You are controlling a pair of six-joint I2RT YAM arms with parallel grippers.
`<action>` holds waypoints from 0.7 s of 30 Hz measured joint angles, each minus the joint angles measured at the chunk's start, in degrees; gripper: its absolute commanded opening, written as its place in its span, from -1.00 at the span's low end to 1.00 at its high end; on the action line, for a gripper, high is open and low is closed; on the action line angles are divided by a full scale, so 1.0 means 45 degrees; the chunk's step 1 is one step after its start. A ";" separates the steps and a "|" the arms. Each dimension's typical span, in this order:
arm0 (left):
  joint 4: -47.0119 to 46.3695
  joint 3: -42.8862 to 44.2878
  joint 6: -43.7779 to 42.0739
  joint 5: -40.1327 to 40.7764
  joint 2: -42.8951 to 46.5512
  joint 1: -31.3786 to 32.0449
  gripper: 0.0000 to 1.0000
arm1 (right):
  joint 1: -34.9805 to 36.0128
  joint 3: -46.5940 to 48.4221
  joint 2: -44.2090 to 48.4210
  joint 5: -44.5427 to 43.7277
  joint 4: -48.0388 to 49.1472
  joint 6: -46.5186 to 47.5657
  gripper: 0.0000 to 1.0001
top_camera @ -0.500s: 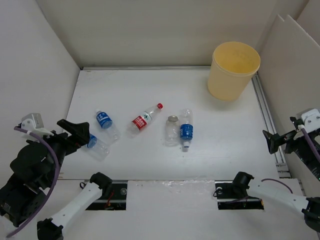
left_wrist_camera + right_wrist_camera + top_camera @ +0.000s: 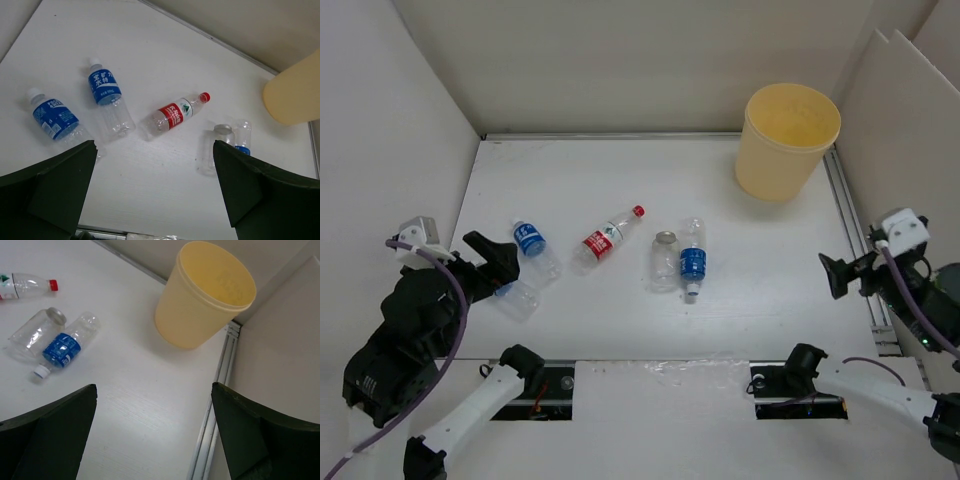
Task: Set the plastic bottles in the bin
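Note:
Several clear plastic bottles lie on the white table. Two blue-labelled ones (image 2: 530, 243) (image 2: 517, 295) rest at the left. A red-labelled, red-capped one (image 2: 608, 238) lies mid-table. To its right, a short unlabelled one (image 2: 664, 260) lies beside a third blue-labelled bottle (image 2: 692, 258). The pale yellow bin (image 2: 787, 140) stands upright at the back right. My left gripper (image 2: 495, 262) hovers open over the leftmost bottle (image 2: 55, 120), holding nothing. At the right edge my right gripper (image 2: 835, 275) is open and empty, the bin (image 2: 210, 295) ahead of it.
White walls close in the table on the left, back and right. A metal rail (image 2: 855, 250) runs along the right edge beside the bin. The arm bases sit at the near edge.
Both grippers have moved inward: the left one rightward toward the leftmost bottles, the right one leftward over the rail. The bottles and bin have not moved.

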State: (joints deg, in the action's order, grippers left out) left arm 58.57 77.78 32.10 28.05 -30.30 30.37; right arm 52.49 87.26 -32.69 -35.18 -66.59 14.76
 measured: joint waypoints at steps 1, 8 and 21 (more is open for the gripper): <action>-0.0068 -0.0228 0.0024 -0.0102 -0.0015 0.0000 1.00 | 0.0000 -0.0306 -0.0189 0.0073 0.0238 -0.0019 1.00; -0.0845 -0.1637 0.0219 -0.0675 -0.0019 0.0000 1.00 | 0.0000 -0.3138 -0.1481 0.0733 0.2939 -0.0243 1.00; -0.2040 -0.3551 0.0316 -0.1477 0.0471 0.0000 1.00 | -0.3944 -0.5586 -0.9598 0.4954 0.9403 -0.2958 0.91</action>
State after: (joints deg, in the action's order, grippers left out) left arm 49.39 61.80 33.52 21.41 -28.18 30.37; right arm 34.74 62.13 -75.88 -12.88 -24.27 1.45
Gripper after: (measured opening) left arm 0.997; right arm 0.955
